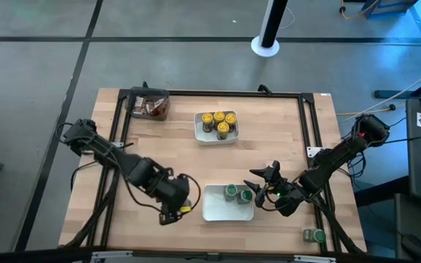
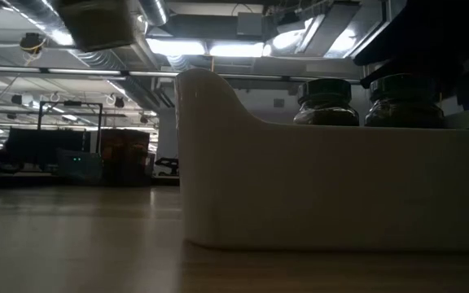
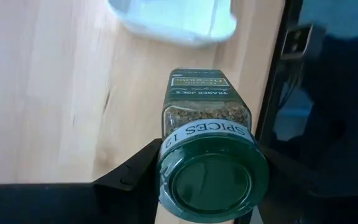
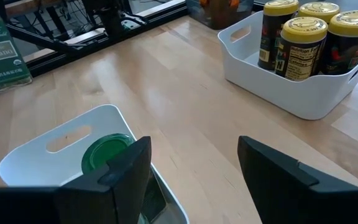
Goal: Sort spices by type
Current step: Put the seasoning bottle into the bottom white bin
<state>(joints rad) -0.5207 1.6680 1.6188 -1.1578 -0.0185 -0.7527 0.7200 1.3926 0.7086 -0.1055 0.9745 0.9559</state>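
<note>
Green-lidded glass oregano jar (image 3: 207, 155), legible only in the wrist views, sits clamped in the left gripper (image 1: 172, 210) beside the white plastic tray (image 1: 218, 212), while the right gripper (image 1: 270, 191) hovers spread, empty, over its opposite end.

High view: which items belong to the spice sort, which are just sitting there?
Job items:
- green-lid jar held in left gripper
- two green-lid jars in near white tray
- four yellow-lid jars in far white tray
- green-lid jar at table's near right corner
- right gripper, open, over the near tray

Just there:
- dark bin at far left
- black frame rails
</note>
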